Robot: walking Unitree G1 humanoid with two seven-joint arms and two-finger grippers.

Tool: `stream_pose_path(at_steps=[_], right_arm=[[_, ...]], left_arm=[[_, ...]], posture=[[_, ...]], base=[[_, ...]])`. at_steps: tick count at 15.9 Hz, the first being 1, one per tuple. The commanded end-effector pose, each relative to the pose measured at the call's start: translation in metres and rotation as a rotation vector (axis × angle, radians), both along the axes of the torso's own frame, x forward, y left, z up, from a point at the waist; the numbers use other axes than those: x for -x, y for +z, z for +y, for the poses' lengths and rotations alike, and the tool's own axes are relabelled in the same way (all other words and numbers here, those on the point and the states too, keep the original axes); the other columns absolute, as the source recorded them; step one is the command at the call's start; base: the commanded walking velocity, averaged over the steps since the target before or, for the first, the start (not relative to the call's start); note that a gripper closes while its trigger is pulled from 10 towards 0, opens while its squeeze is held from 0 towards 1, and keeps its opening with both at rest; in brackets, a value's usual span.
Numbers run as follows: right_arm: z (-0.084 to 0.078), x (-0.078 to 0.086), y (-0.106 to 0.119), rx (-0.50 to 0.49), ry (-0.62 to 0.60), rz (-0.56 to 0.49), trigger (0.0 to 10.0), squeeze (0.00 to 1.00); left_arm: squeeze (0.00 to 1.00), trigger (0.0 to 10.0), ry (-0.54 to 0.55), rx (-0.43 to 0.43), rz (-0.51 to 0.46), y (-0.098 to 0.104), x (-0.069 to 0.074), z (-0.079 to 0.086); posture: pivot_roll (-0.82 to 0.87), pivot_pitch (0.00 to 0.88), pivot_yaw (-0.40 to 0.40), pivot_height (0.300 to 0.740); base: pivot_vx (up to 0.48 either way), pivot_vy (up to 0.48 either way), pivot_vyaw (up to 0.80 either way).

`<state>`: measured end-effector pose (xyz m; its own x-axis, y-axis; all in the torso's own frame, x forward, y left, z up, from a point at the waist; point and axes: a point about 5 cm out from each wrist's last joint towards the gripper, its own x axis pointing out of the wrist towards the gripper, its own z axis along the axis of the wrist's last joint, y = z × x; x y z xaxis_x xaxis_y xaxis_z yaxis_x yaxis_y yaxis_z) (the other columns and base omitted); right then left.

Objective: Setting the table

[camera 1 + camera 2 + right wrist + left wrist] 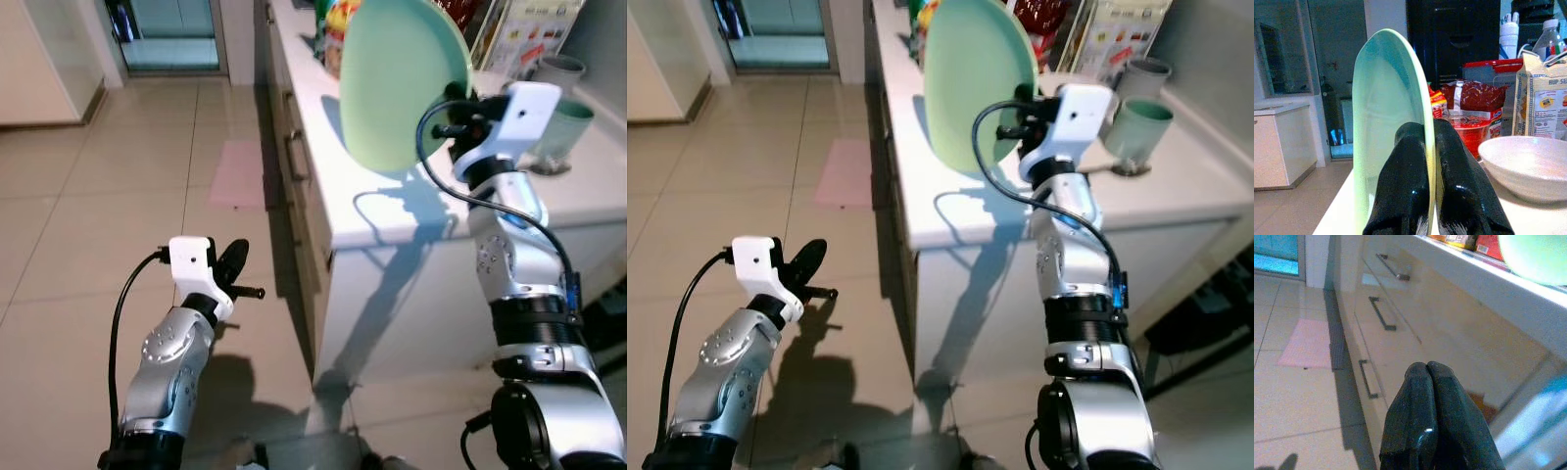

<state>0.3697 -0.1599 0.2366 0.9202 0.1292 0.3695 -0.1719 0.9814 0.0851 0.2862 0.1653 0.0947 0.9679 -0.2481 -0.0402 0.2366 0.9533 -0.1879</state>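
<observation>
The white counter (431,211) is the landmark. Beside its drawer front, toward the robot's left, open tiled floor (118,176) gives wide room; the left gripper (235,262), fingers pressed together, hangs there near the drawer handles (1382,316). Above the counter's near edge the right gripper (1431,161) clamps an upright green plate (397,83), blocking passage there. Behind the plate, a white bowl (1528,164), snack bags (1474,100) and a carton (1542,100) crowd the counter's back. A green cup and a grey one stand at the counter's far right.
</observation>
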Motion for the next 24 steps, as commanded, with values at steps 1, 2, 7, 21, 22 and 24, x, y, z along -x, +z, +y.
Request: stream_pose_path(at_steps=[1, 2, 7, 21, 22, 24], right_arm=[[0.003, 0.0, 0.005, 0.012, 0.011, -0.009, 0.0, 0.0], [0.003, 0.0, 0.005, 0.013, 0.011, -0.008, 0.0, 0.0], [0.004, 0.0, 0.004, 0.012, 0.009, -0.005, 0.0, 0.0], [0.009, 0.0, 0.0, 0.009, 0.014, 0.003, 0.0, 0.0], [0.01, 0.0, -0.001, 0.009, 0.016, 0.003, 0.0, 0.0], [0.011, 0.0, -0.002, 0.009, 0.019, 0.003, 0.0, 0.0]], left_arm=[[0.0, 10.0, 0.004, -0.018, -0.006, 0.001, 0.0, 0.0], [0.0, 10.0, 0.004, -0.016, -0.006, 0.002, 0.0, 0.0], [0.0, 10.0, -0.02, -0.092, -0.009, 0.001, -0.002, 0.0], [0.0, 10.0, -0.04, -0.299, 0.043, -0.006, -0.008, 0.001], [0.0, 10.0, -0.039, -0.311, 0.049, -0.007, -0.008, 0.001], [0.0, 10.0, -0.039, -0.331, 0.056, -0.009, -0.009, 0.002]], posture=[[0.09, 0.0, -0.019, 0.74], [0.09, 0.0, -0.018, 0.74], [0.09, 0.0, -0.014, 0.74], [0.09, 0.0, 0.002, 0.74], [0.09, 0.0, 0.002, 0.74], [0.1, 0.0, 0.004, 0.74]], base=[[-0.345, 0.0, 0.0], [-0.326, 0.0, 0.0], [0.0, -0.096, 0.0], [0.036, -0.466, 0.0], [0.285, -0.382, 0.0], [0.289, -0.379, 0.0]])
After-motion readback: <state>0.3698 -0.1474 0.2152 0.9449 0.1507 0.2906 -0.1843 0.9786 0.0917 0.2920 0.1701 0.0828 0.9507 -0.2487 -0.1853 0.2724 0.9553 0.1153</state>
